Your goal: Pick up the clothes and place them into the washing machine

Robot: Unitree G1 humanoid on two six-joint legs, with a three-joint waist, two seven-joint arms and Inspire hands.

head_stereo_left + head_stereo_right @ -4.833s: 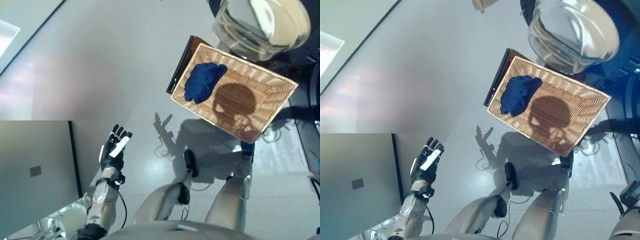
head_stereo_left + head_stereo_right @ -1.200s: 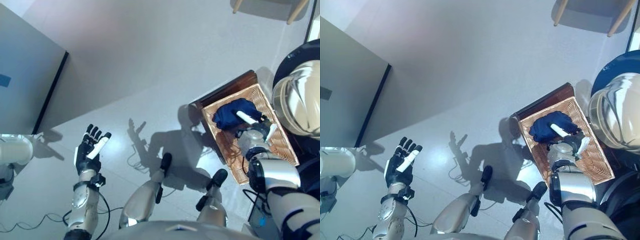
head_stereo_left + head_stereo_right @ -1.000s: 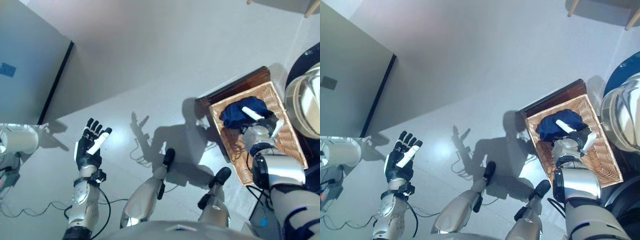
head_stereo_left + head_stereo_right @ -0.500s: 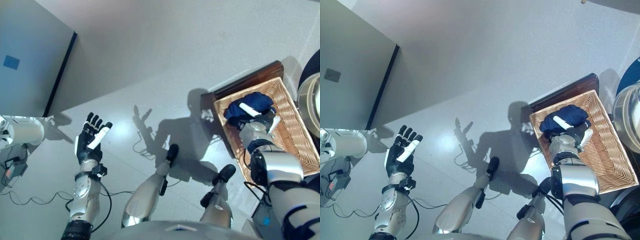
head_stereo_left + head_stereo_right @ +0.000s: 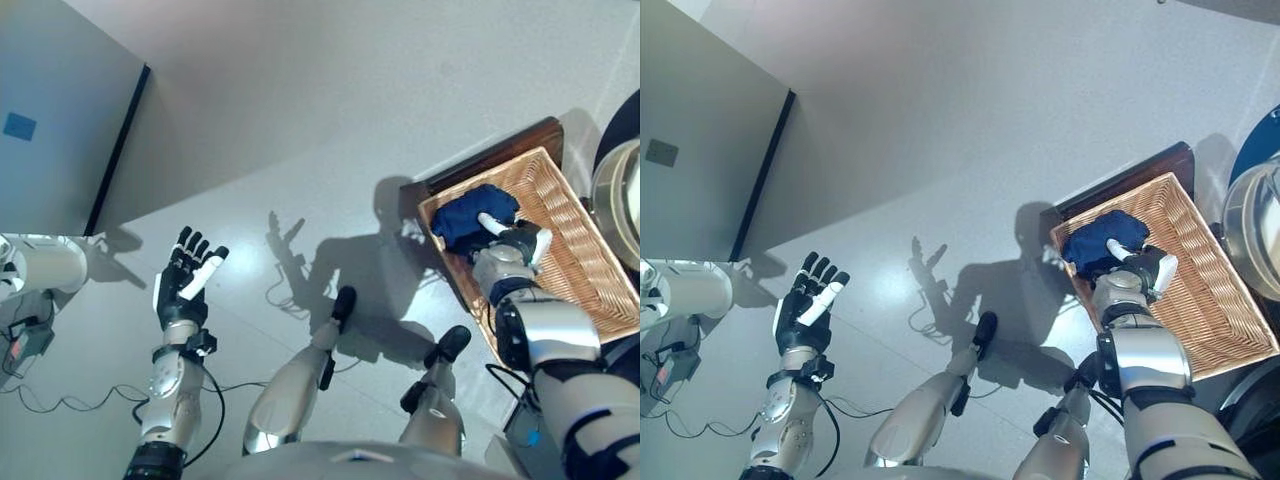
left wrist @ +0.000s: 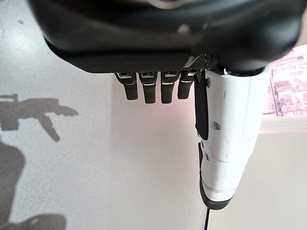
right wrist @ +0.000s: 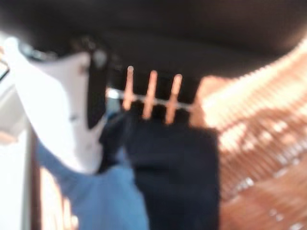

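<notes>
Clothes (image 5: 468,217), a dark blue bundle, lie at the far end of the wicker basket (image 5: 590,272); right hand (image 5: 1137,268) reaches onto them, grip hidden, while left hand (image 5: 183,288) hovers spread, empty, aside
</notes>
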